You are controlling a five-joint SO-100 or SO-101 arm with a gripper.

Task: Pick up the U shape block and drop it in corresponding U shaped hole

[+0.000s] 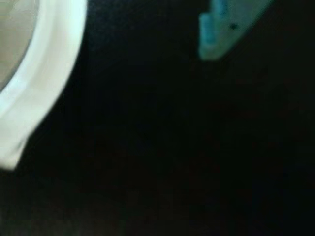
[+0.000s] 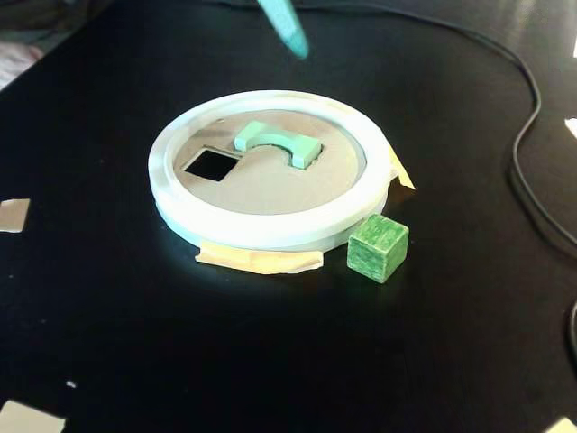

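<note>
The light green U shape block (image 2: 278,142) lies on the brown disc inside the white ring (image 2: 270,230), just right of and behind a square hole (image 2: 210,164). I cannot tell whether it rests in a U hole or on top of the disc. In the fixed view only a teal fingertip of my gripper (image 2: 294,43) shows, in the air above and behind the ring, holding nothing. In the wrist view a blurred teal finger (image 1: 216,34) enters at the top right over the black table, and the ring (image 1: 44,73) is at the left.
A dark green cube (image 2: 378,246) stands on the black table against the ring's front right. Tan tape pieces (image 2: 257,262) stick out under the ring. A black cable (image 2: 527,171) runs along the right side. Paper scraps (image 2: 13,215) lie at the left edge.
</note>
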